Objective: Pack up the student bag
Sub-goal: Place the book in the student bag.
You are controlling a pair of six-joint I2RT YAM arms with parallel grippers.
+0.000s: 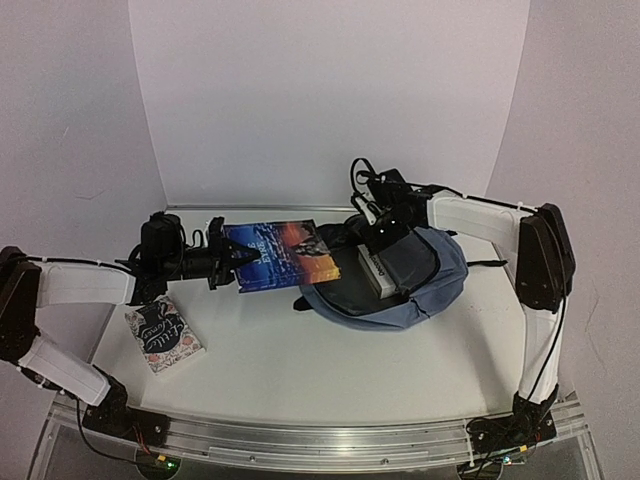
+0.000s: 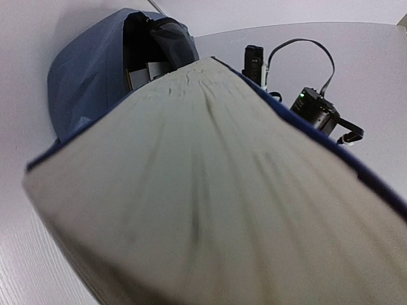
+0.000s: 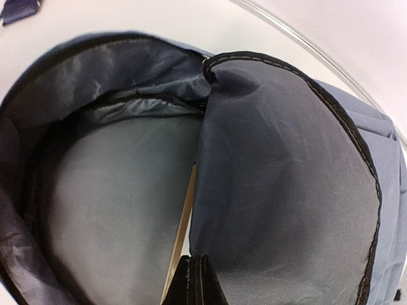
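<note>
The bag [image 1: 432,292] lies centre right on the counter [image 1: 330,365], right end effector [image 1: 381,231] pinched on its flap. Left end effector [image 1: 238,258] clamps a blue book [image 1: 290,255] filling its wrist view. Three books: pale book [image 1: 385,272] half-buried inside, floral book [image 1: 165,337] lower left.

The soft slate-blue fabric backpack [image 1: 435,295] lies on the right of the white table [image 1: 330,365], with its mouth facing left. The right gripper [image 1: 380,232] pinches the top flap and lifts it, so the mouth gapes wide with dark room inside. A grey-and-white book [image 1: 383,272] sits in the mouth and takes up some of that room. The big blue book with a sunset cover [image 1: 285,255], clamped in the left gripper [image 1: 232,258], blocks the way in from the left. A small dark book with pink flowers [image 1: 165,338] lies near left. A gripper could pass over the near middle of the table.
</note>
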